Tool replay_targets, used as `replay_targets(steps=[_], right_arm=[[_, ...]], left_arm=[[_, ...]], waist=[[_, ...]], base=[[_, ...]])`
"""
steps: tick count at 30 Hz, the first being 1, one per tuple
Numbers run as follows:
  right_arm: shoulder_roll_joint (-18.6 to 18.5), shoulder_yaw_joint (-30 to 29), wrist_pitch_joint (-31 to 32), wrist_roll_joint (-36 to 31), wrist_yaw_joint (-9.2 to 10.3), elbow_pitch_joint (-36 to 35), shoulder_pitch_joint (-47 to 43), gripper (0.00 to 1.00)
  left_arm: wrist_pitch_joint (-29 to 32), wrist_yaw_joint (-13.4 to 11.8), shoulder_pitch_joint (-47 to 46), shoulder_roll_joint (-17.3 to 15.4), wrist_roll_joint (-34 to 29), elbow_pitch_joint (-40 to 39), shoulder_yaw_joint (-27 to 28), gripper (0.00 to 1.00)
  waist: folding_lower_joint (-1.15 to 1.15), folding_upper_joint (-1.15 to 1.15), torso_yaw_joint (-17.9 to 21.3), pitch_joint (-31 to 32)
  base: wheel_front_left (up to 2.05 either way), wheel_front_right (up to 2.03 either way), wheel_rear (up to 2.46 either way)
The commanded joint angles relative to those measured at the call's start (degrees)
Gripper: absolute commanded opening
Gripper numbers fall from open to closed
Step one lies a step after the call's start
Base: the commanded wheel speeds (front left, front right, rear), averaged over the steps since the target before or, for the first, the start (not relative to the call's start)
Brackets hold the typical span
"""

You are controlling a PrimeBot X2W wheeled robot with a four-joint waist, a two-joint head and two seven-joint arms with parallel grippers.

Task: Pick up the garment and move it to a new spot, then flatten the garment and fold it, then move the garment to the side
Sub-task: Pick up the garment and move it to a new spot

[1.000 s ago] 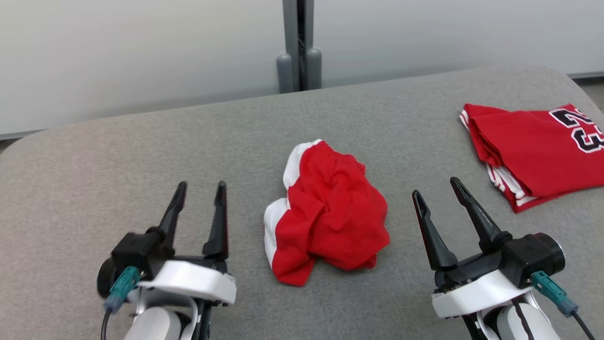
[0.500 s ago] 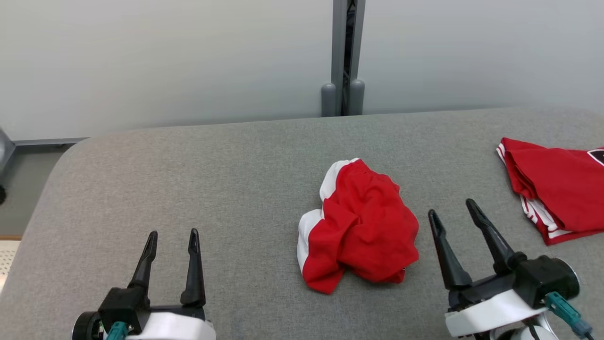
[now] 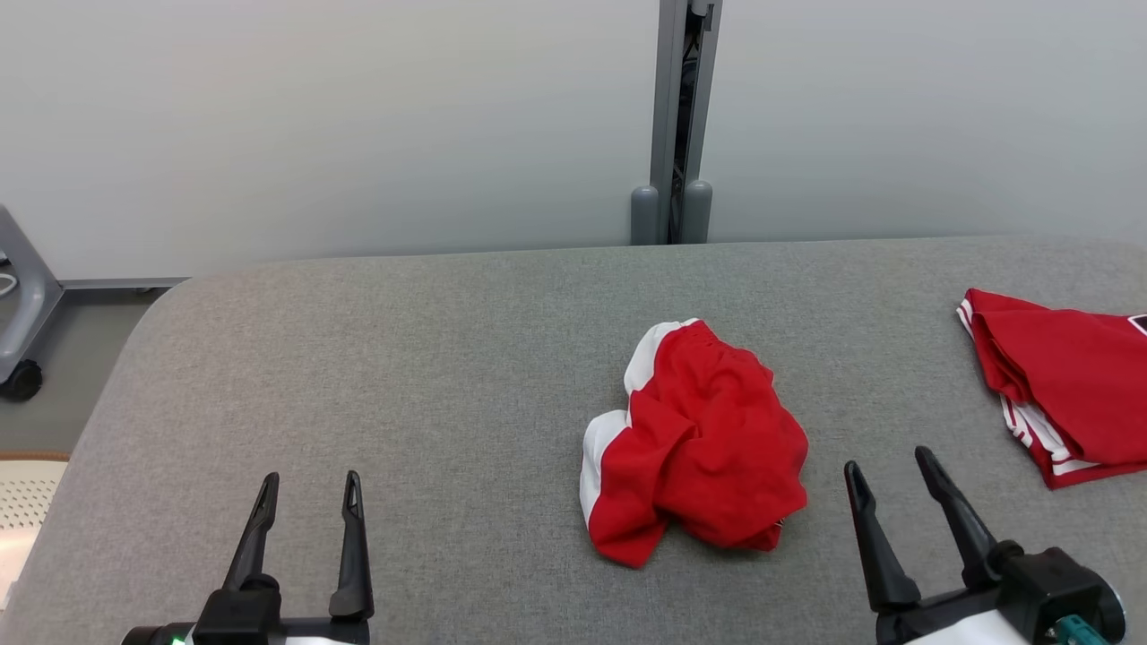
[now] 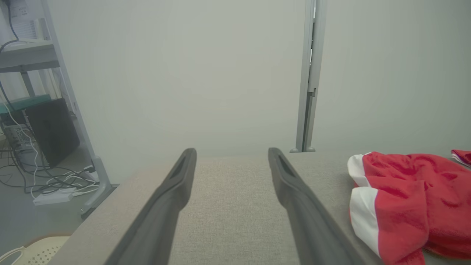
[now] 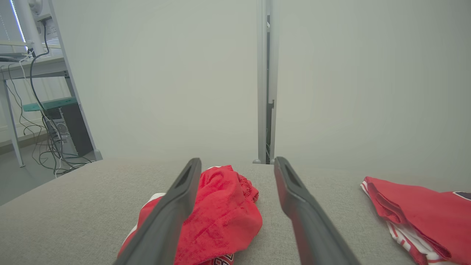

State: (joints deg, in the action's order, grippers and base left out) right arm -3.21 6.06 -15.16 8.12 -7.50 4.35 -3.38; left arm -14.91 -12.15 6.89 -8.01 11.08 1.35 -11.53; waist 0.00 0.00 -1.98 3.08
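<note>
Down at the lower left of the head view, the left gripper (image 3: pixel 309 481) has its two dark fingers spread apart with nothing between them, pointing across bare grey cloth. The right gripper (image 3: pixel 887 461), at the lower right, is likewise spread wide and empty, its fingers angled a little to the left. Neither touches any fabric.

Just ahead and to the left of the right gripper's fingertips lies the garment (image 3: pixel 708 439), a crumpled red heap with white panels along its left edge. It sits a little right of the middle of the table (image 3: pixel 403 358), near the right gripper and well apart from the left one. In the right wrist view the left finger crosses in front of the heap; in the left wrist view it lies off to the right of the fingers.

Farther right, at the table's edge and cut off by the frame, rests a folded jersey (image 3: pixel 1066 385), red with white striped trim, well apart from the heap.

Behind the table stands a pale wall (image 3: pixel 358 134) split by a grey post (image 3: pixel 681 116). Off the table's left end, a grey caster leg (image 3: pixel 20 313) stands on the floor.
</note>
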Motion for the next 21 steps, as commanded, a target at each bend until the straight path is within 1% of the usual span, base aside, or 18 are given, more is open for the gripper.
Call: replay_targets(steps=[1, 8, 21], right_arm=[[0.1, 0.3, 0.0, 0.3, 0.02, 0.1, -1.0, 1.00], [0.2, 1.5, 0.0, 0.7, 0.02, 0.4, -1.5, 1.00], [0.2, 2.0, 0.0, 1.1, 0.02, 0.6, -0.7, 1.00]], left_arm=[[-0.3, 0.4, 0.8, 0.2, -1.8, -0.1, 0.6, 1.00], [-0.3, 2.1, 1.8, 2.2, -4.1, 0.4, 3.0, 1.00], [-0.3, 4.6, 1.4, 4.1, -5.4, 2.4, 5.0, 1.00]], waist=[[0.00, 0.00, 0.1, 0.1], [0.00, 0.00, 1.0, 0.1], [0.00, 0.00, 1.9, -0.1]], base=[[0.00, 0.00, 0.00], [0.00, 0.00, 0.00], [0.00, 0.00, 0.00]])
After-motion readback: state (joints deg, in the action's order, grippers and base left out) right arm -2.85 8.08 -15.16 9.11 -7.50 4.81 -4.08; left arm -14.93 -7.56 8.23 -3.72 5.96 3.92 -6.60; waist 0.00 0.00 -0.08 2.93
